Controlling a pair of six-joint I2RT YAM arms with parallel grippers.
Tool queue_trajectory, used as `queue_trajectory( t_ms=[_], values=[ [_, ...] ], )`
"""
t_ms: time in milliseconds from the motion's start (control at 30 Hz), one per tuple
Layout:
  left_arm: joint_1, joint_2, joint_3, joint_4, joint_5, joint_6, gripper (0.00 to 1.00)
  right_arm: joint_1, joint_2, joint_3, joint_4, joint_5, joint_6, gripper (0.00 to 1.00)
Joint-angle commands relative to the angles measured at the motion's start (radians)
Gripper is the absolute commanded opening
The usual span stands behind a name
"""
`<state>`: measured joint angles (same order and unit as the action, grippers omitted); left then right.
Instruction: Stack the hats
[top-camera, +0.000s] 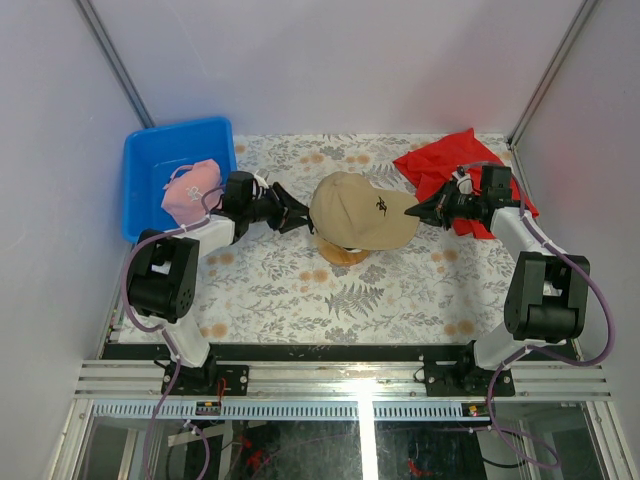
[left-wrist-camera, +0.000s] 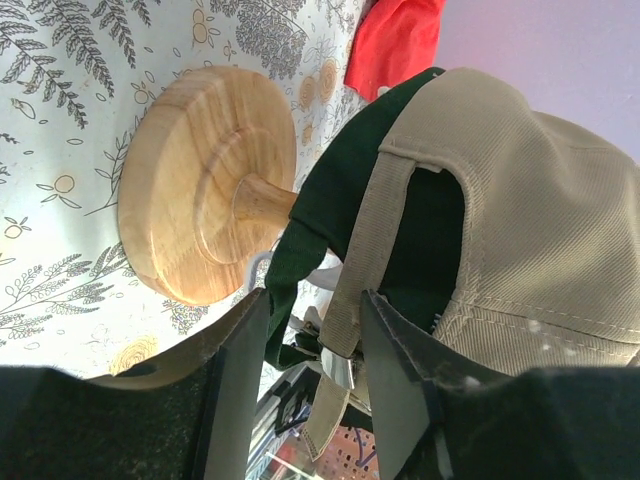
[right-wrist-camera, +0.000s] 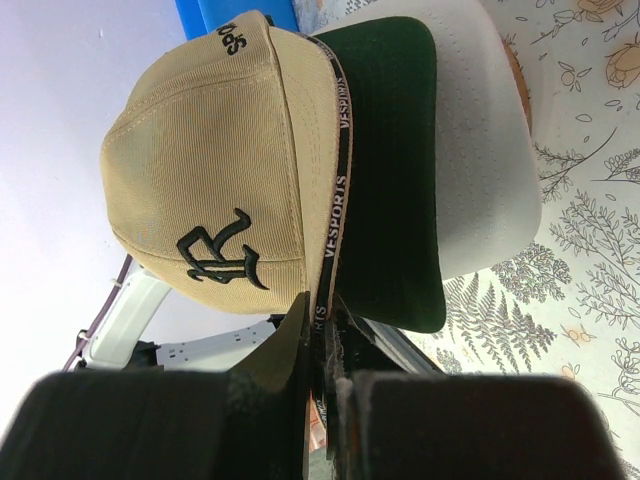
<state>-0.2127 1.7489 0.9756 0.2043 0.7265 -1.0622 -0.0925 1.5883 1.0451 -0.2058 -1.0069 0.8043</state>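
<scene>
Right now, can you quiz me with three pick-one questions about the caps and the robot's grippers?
1. Where is the pink cap? A on the stack; B in the blue bin; C in a gripper.
2. Which cap tops the stack? A the tan cap; B a white one; C a dark green one.
3. The right gripper is: A wide open; B out of sight; C shut on the tan cap's brim.
Answers: B, it lies inside the bin; A, tan covers the others; C, its fingers pinch the brim's edge.
</scene>
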Motion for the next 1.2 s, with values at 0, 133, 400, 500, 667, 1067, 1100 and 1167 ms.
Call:
queue_trajectory(
  t_ms=[0, 133, 400, 500, 667, 1067, 1100, 1167],
  values=[
    [-0.006, -0.011, 0.02, 0.079, 0.028, -0.015, 0.43, 0.0, 0.008, 0.015, -0.048, 0.06, -0.034, 0.0],
    [-0.025, 0.0, 0.035, 0.08, 0.03, -0.008, 0.47, 0.0, 0.009, 0.01, -0.052, 0.06, -0.037, 0.0],
    [-0.109, 0.094, 0.129, 0.001, 0.032, 0.068, 0.44, 0.0, -0.003, -0.012, -0.05, 0.059, -0.038, 0.0],
    [-0.115, 0.103, 0.119, 0.0, 0.024, 0.072, 0.28, 0.0, -0.006, -0.015, -0.046, 0.059, -0.037, 0.0],
    [-0.114, 0.108, 0.101, -0.028, 0.012, 0.113, 0.09, 0.0, 0.006, -0.01, -0.043, 0.057, -0.037, 0.0],
    [-0.084, 0.143, 0.03, -0.093, -0.019, 0.218, 0.0, 0.0, 0.07, -0.005, -0.059, 0.093, -0.112, 0.0],
    [-0.082, 0.147, 0.029, -0.102, -0.023, 0.228, 0.0, 0.0, 0.095, -0.003, -0.068, 0.097, -0.122, 0.0],
    [-0.077, 0.15, 0.024, -0.11, -0.028, 0.241, 0.0, -0.001, 0.105, 0.007, -0.088, 0.112, -0.143, 0.0]
  ],
)
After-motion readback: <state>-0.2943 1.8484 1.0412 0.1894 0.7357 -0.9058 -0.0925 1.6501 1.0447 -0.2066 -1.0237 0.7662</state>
